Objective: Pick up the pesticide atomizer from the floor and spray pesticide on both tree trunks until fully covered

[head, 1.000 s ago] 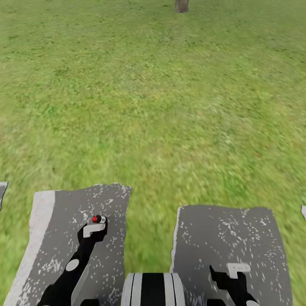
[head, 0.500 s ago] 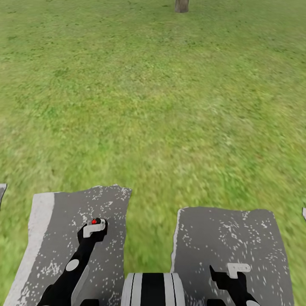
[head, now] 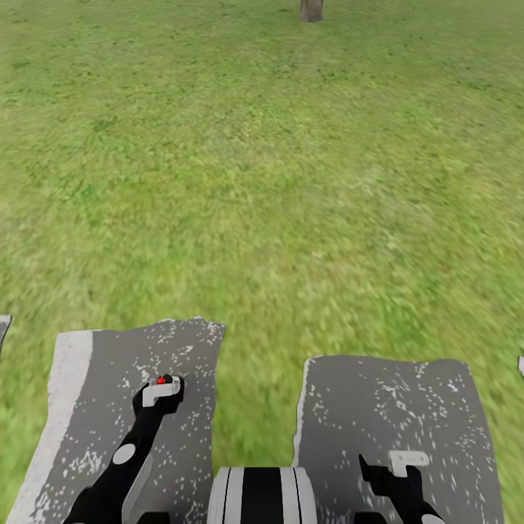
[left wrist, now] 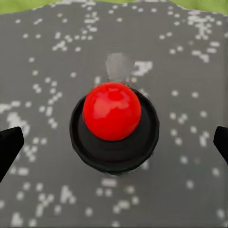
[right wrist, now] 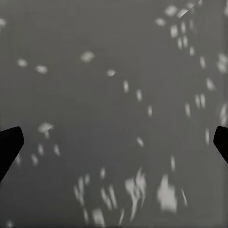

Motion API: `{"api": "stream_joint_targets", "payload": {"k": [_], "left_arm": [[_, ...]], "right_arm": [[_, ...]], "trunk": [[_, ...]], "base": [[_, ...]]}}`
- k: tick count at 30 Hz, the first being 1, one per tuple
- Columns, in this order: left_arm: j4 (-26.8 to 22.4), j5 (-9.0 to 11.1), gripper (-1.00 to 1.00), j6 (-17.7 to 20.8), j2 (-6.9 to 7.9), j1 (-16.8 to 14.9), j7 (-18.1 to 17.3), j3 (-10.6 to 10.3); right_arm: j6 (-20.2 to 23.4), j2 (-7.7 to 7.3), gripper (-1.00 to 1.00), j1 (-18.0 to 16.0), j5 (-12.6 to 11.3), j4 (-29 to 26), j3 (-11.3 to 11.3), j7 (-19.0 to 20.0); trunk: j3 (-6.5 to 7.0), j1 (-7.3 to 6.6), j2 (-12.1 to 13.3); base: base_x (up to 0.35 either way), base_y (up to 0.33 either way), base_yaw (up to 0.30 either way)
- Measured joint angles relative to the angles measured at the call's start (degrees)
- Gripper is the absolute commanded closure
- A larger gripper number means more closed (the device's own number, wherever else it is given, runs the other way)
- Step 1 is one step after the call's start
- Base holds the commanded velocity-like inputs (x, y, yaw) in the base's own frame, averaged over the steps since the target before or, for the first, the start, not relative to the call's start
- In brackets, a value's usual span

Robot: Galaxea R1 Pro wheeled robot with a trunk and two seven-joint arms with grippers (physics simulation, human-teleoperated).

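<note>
Green lawn [head: 276, 182] spreads out from the robot, blurry and mottled, and nearest of all sits the robot's striped black-and-white trunk [head: 262, 496] at the bottom of the head view, a strip of grass running up between the two grey speckled paving slabs that flank it. Over the left slab [head: 94, 378] hangs the left gripper [head: 161, 390], a small red knob on a black round cap [left wrist: 114, 128] showing at its tip; in the left wrist view that red-topped cap (which may be the top of the pesticide atomizer, though its body is hidden) stands between two dark fingertips [left wrist: 9, 147] set wide apart at the picture's edges, neither touching it, so I cannot tell whether anything is gripped. Over the right slab [head: 407, 393] hangs the right gripper [head: 407, 466]; its wrist view shows speckled grey stone with dark fingertips [right wrist: 9, 145] spread wide and nothing between them. Far beyond both slabs, across the grass, stands the base of a tree trunk [head: 311, 9].
</note>
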Motion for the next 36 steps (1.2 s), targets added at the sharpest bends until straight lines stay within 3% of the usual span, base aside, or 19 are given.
{"api": "stream_joint_targets", "payload": {"k": [6, 7, 34, 36], "left_arm": [[0.01, 0.0, -1.0, -0.02, 0.0, -0.01, 0.0, -0.02], [0.0, -0.04, 1.0, -0.02, 0.0, -0.01, 0.0, -0.09], [-0.02, 0.0, 1.0, -0.02, 0.0, 0.0, -0.01, -0.01], [-0.18, 0.01, 1.0, -0.02, 0.0, -0.02, -0.05, -0.01]], "right_arm": [[0.0, 0.0, -1.0, 0.0, 0.0, 0.0, 0.0, 0.0], [0.0, 0.0, -1.0, 0.03, 0.0, 0.0, 0.0, 0.0], [0.0, 0.0, -1.0, -0.02, 0.0, 0.0, 0.0, 0.0], [0.0, 0.0, -1.0, -0.01, 0.0, 0.0, 0.0, 0.0]], "trunk": [[0.0, 0.0, 0.0], [0.0, 0.0, 0.0], [0.0, 0.0, 0.0], [0.44, -0.05, 0.02]], "base": [[0.024, 0.0, 0.0], [0.004, 0.0, 0.0], [0.0, 0.0, 0.0], [0.0, 0.0, 0.0]]}}
